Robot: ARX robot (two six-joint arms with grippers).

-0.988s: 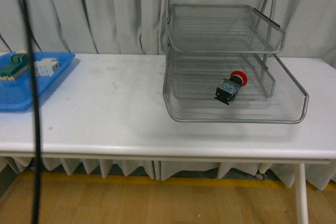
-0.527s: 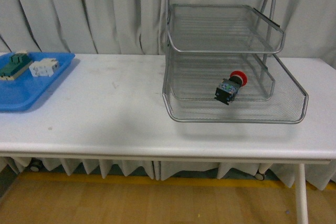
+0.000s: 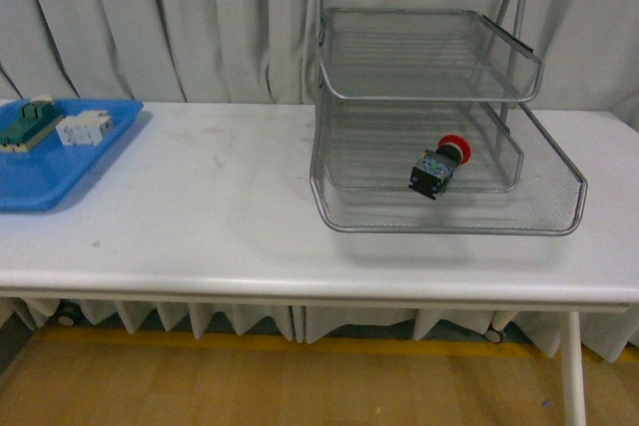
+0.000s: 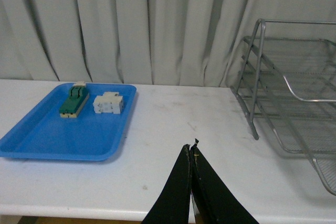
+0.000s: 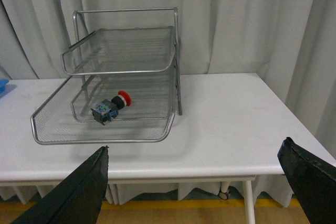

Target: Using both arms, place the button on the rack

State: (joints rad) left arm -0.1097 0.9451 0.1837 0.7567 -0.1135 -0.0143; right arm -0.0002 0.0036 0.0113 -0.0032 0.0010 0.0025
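The button (image 3: 440, 167), red cap on a dark body, lies on its side in the lowest tier of the silver wire rack (image 3: 447, 214) at the table's right. It also shows in the right wrist view (image 5: 110, 106), inside the rack (image 5: 102, 139). My left gripper (image 4: 191, 149) is shut and empty, above the table's front between the blue tray and the rack (image 4: 294, 98). My right gripper (image 5: 194, 150) is open and empty, held off the table's front edge, away from the rack. Neither arm shows in the front view.
A flat blue tray (image 3: 40, 185) at the table's left holds a green-and-cream block (image 3: 25, 123) and a white part (image 3: 83, 129); both show in the left wrist view (image 4: 73, 101) (image 4: 108, 103). Grey curtains hang behind. The table's front edge (image 3: 319, 286) is near.
A dark cable that crossed the left of the front view one second ago has left the picture. The button and rack have not moved.
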